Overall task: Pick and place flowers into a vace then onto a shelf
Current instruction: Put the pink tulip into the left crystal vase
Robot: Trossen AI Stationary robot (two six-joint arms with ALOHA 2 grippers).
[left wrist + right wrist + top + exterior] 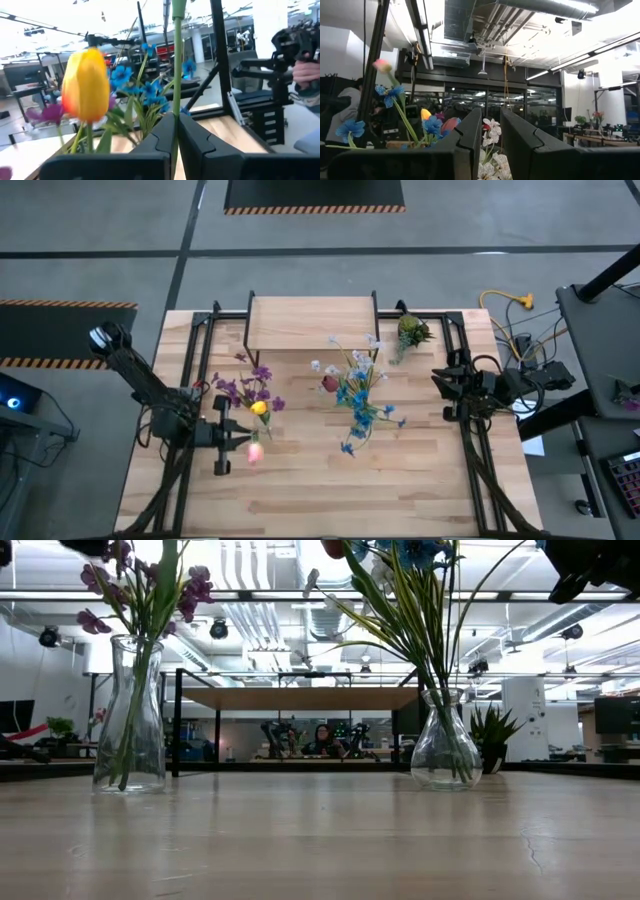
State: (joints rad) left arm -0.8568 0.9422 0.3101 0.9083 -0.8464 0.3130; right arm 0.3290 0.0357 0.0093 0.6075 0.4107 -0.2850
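My left gripper is shut on a flower's green stem, beside the left glass vase. That vase holds purple flowers and a yellow tulip. The held flower's pink bloom shows just past the fingers. The right vase holds blue and white flowers. Both vases stand on the tabletop in front of the shelf. My right gripper waits at the table's right edge, nearly shut with nothing between its fingers. My left gripper pinches the flower's thin green stem between its two fingers. The fingers come about level from the table's left and lie across the stem. The stem stands upright and runs up out of the wrist view. Its lower end is hidden behind the fingers.
A stubby yellow-green tuft stands at the far right beside the shelf. Black metal frames run along the table's left and right sides. A wide strip of bare tabletop lies along the near edge. People show in the room beyond.
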